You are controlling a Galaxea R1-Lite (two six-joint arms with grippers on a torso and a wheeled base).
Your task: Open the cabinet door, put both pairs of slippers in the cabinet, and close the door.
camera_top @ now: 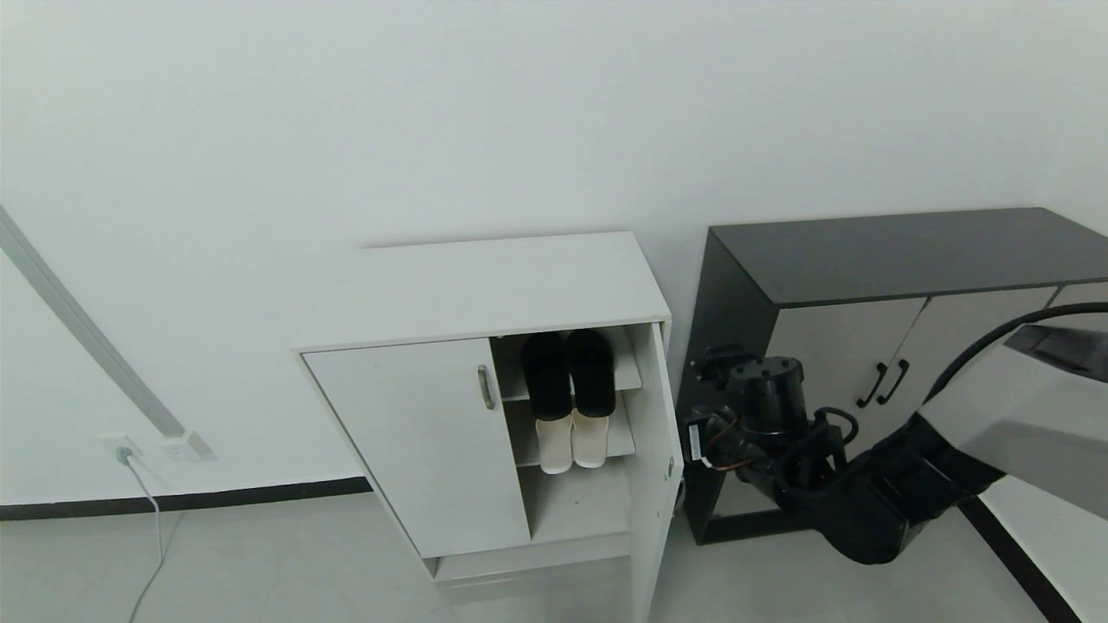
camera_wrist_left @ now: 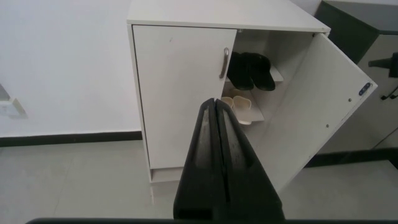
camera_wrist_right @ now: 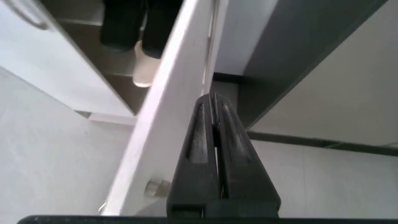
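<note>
Right gripper (camera_wrist_right: 214, 99), clenched and empty, sat just beside the open door (camera_wrist_right: 165, 124); both slipper pairs (camera_top: 554, 381) were shelved, so pushing it shut seemed next.

A rectangular sideboard (camera_top: 900, 251) with a black top, pale doors and black curved handles (camera_top: 874, 385) is set against the white wall. Far to the left of the sideboard, a white wall socket (camera_top: 119, 447) with a grey cable (camera_top: 158, 519) is mounted above a black skirting strip (camera_top: 216, 497).

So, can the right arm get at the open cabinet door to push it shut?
Probably yes: the right gripper, shut, is close beside the open door on its outer side, nothing between them.
</note>
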